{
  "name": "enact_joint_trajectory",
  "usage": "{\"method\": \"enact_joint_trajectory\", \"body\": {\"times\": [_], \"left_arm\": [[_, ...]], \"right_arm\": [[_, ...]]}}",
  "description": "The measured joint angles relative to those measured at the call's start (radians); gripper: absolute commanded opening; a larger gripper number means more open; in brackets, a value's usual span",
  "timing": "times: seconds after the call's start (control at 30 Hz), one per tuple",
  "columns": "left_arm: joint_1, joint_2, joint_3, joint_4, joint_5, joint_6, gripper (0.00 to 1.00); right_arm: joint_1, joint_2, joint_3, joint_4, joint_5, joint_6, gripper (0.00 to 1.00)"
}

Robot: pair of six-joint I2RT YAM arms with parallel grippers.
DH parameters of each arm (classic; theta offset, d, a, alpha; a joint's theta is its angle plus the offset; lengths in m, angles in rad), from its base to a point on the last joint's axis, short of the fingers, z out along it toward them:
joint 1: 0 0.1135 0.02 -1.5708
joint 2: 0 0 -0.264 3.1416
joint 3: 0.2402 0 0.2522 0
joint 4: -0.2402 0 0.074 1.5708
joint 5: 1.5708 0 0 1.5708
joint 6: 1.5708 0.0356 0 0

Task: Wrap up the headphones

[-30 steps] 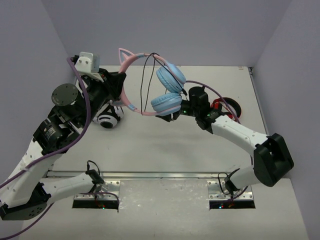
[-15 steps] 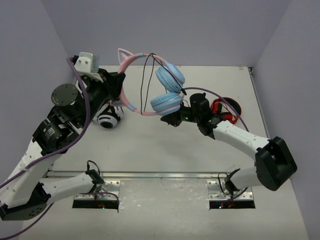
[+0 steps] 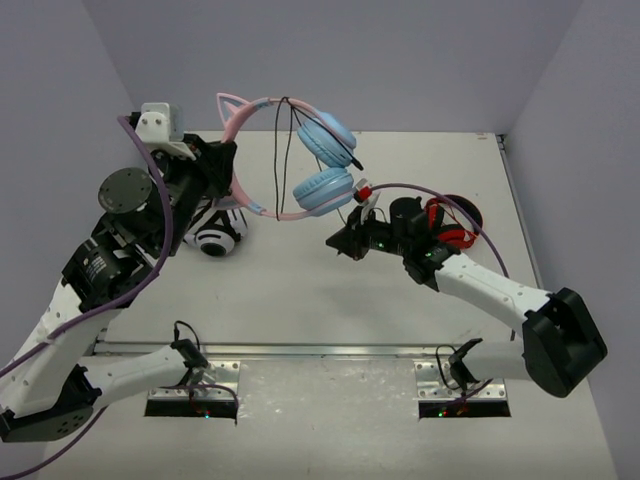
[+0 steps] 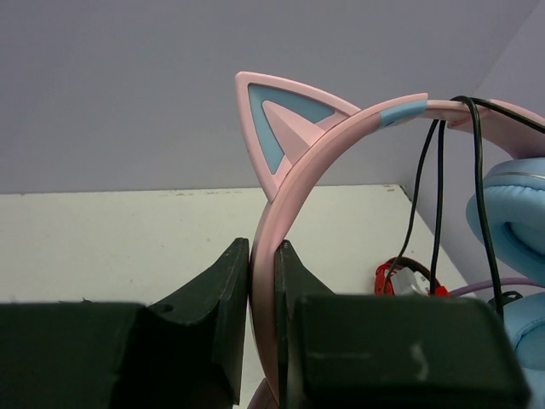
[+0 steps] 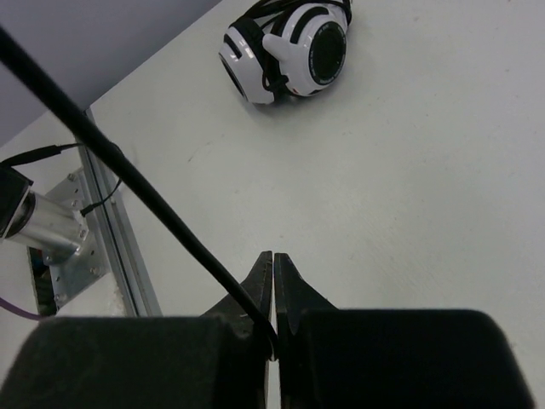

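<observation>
Both shut: left claw [image 4: 261, 256] headphones [image 4: 294, 170], right claw [image 5: 273, 260] maybe.

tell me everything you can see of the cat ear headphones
The headphones hang in the air, held by the left gripper shut on the pink band below a cat ear. Two light blue padded cups sit close together. The thin black cable loops over the band and runs into the shut right gripper.

White-and-black plastic over-ear headphones [image 3: 215, 238] lie on white table [image 3: 300, 290], left side; red-and-black headphones [image 3: 458, 216] right side (partly hidden).
</observation>
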Motion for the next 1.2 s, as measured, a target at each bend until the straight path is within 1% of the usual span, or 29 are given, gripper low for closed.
{"method": "enact_joint_trajectory", "body": {"times": [0.27,0.4,0.57,0.7,0.9,1.07,1.13,1.2], "left_arm": [[-0.003,0.046,0.068,-0.056,-0.072,-0.002,0.00],[-0.005,0.051,0.076,-0.065,-0.087,-0.002,0.00],[-0.005,0.050,0.077,-0.066,-0.104,-0.026,0.00],[-0.005,0.041,0.042,-0.021,-0.143,-0.067,0.00],[-0.005,0.063,0.007,0.019,-0.262,-0.150,0.00],[-0.005,0.173,0.030,0.043,-0.363,-0.187,0.00],[-0.002,0.225,0.031,0.054,-0.391,-0.192,0.00],[0.029,0.280,0.034,0.053,-0.392,-0.212,0.00]], "right_arm": [[0.005,-0.058,-0.110,0.048,0.061,0.028,0.01],[0.005,-0.061,-0.133,0.068,0.100,0.040,0.01],[0.019,-0.059,-0.145,0.098,0.102,0.078,0.01],[0.110,-0.065,-0.153,0.132,0.138,0.097,0.01],[0.271,-0.121,-0.180,0.180,0.235,0.113,0.01],[0.365,-0.153,-0.177,0.189,0.320,0.111,0.01],[0.396,-0.151,-0.155,0.153,0.342,0.105,0.01],[0.421,-0.144,-0.124,0.113,0.351,0.098,0.01]]}}
